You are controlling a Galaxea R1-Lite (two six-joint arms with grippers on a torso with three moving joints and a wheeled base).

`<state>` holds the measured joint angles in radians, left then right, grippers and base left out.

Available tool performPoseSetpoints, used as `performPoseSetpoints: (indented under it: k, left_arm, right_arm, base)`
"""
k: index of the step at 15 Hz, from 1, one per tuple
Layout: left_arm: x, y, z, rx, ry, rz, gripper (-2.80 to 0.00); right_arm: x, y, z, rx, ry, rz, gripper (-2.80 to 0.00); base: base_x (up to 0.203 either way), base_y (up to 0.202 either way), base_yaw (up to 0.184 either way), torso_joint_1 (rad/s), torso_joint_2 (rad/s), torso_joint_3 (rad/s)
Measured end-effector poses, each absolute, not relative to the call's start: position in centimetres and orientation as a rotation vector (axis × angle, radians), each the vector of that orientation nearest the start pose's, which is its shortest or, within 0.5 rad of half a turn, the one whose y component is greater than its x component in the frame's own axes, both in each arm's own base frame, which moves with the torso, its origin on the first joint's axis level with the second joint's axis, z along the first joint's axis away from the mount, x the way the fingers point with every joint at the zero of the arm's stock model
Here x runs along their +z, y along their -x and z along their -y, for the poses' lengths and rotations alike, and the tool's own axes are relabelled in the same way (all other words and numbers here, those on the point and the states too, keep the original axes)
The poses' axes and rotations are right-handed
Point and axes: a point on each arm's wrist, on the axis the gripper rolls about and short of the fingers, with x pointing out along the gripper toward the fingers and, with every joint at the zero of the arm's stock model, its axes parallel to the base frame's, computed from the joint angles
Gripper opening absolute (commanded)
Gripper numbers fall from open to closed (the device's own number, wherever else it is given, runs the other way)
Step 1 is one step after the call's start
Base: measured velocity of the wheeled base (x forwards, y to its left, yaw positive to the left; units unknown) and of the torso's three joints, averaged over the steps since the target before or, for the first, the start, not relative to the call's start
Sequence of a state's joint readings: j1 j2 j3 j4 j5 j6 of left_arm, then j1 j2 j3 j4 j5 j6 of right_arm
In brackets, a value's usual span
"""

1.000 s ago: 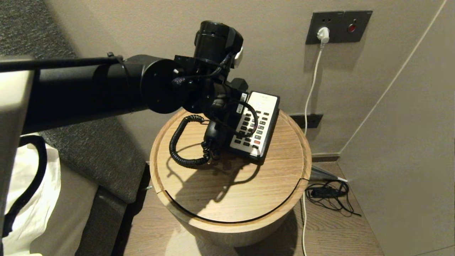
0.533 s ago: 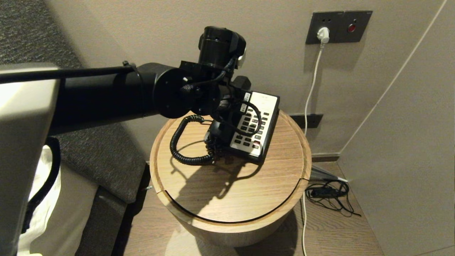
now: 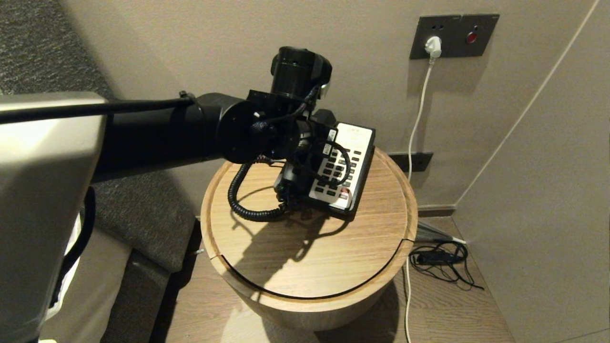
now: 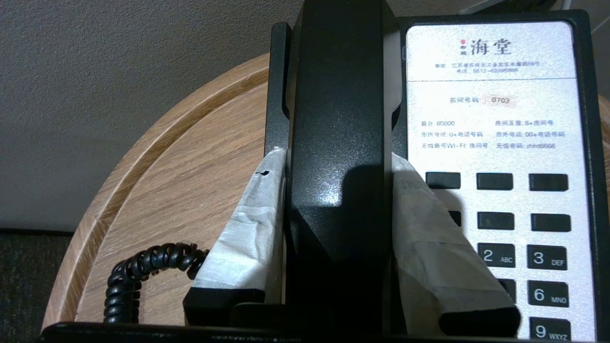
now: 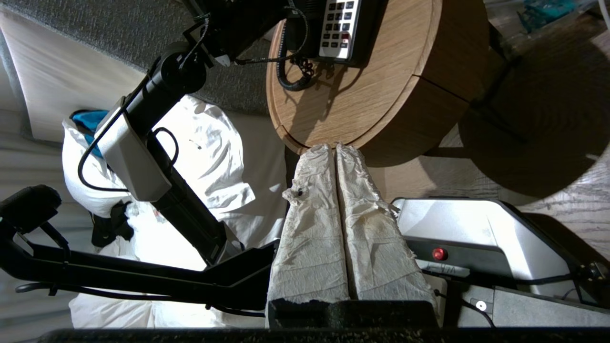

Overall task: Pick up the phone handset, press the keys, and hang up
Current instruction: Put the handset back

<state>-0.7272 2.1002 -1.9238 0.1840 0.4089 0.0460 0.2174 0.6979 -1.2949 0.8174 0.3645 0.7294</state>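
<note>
A black phone base with a white keypad face stands at the back of the round wooden table. The black handset lies along the base's left side, over its cradle. My left gripper is shut on the handset, with one white-wrapped finger pressed against each long side. In the head view the left wrist covers most of the handset. The coiled cord loops on the table to the left. My right gripper is shut and empty, parked low in front of the table.
The wall is close behind the phone, with a socket panel and white plug. Its cable runs down past tangled wires on the floor. A grey upholstered bed edge lies left of the table.
My left arm has moved forward and a little lower with the handset, bringing it down onto the base's left side. The cord loop has drawn in slightly.
</note>
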Motion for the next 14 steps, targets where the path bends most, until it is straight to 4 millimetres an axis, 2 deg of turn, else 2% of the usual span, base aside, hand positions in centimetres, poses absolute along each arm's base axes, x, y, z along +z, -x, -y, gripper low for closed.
performPoseSetpoints:
  k: [11,12,14]
  left_arm:
    - [26.31,-33.28,27.78,-0.312,-0.243,-0.306,-2.80]
    - [26.31,-33.28,27.78,-0.312,-0.242,-0.306,0.00]
    - [26.45,-33.26,27.86,-0.314,-0.234,-0.295,0.00]
  right_arm:
    - [33.04,3.07,-0.15,0.475,-0.722,-0.426,-2.80]
    - [33.04,3.07,-0.15,0.474,-0.722,-0.426,-2.80]
    - [33.04,3.07,-0.15,0.475,-0.722,-0.426,-2.80]
  base:
    - [0.000,0.000,0.000,0.000,0.00,0.000]
    - [0.000,0.000,0.000,0.000,0.00,0.000]
    - [0.000,0.000,0.000,0.000,0.00,0.000]
